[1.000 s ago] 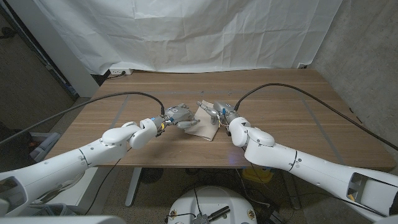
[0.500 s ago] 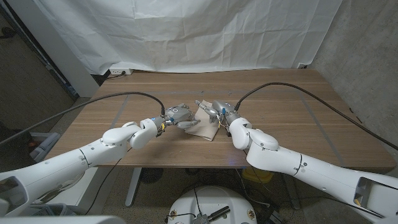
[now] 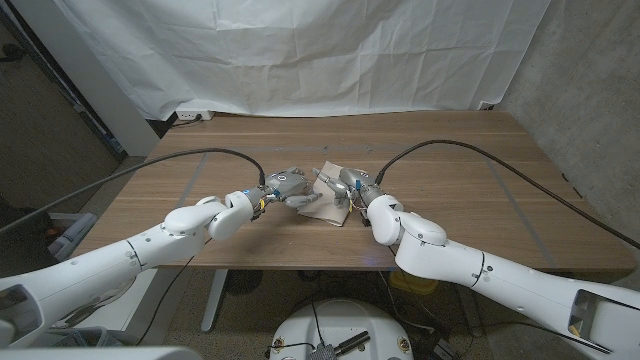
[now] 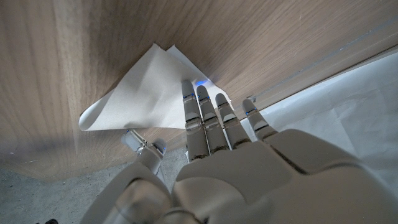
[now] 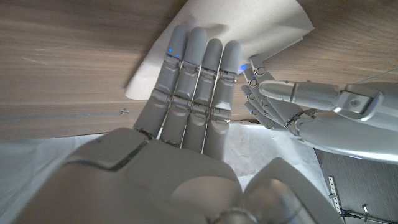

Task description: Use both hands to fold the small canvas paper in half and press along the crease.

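Note:
The small canvas paper (image 3: 330,203) lies doubled over on the wooden table (image 3: 450,190), its layers showing in the left wrist view (image 4: 140,93). My left hand (image 3: 289,186) reaches in from its left side, and its straight fingers (image 4: 205,118) rest on the paper's edge with the thumb just beside it. My right hand (image 3: 349,184) is over the paper's right part. In the right wrist view its outstretched fingers (image 5: 199,62) hover above the sheet (image 5: 261,25), and the left hand's fingertips (image 5: 273,93) almost meet them. Neither hand grips the paper.
A white cloth backdrop (image 3: 300,60) hangs behind the table's far edge. A power strip (image 3: 190,116) lies at the back left. Black cables (image 3: 190,158) run along both arms above the tabletop.
My right hand and forearm have slid a little to the left, further over the paper and closer to the left hand. The left hand has stayed put.

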